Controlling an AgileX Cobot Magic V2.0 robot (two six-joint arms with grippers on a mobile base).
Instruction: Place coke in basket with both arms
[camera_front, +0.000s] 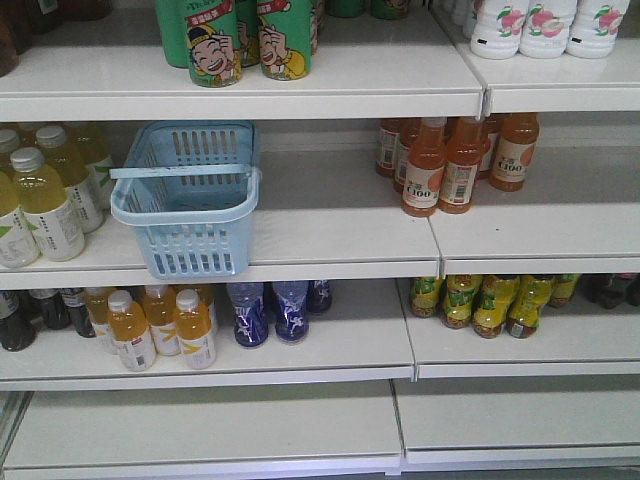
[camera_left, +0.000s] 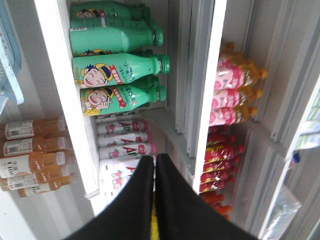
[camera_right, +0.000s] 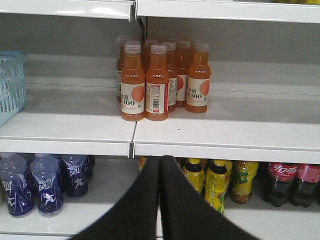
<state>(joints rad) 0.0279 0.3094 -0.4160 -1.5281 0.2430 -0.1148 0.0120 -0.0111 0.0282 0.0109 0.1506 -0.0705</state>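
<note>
On mid shelf (camera_front: 330, 225): slotted rect. basket (camera_front: 195, 252)

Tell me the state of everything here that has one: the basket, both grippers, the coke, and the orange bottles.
Basket: upright, empty, handle lying across the top.
Left gripper: shut, holding nothing.
Right gripper: shut, holding nothing.
Orange C100 bottles: upright, capped.
Coke bottles: upright.
</note>
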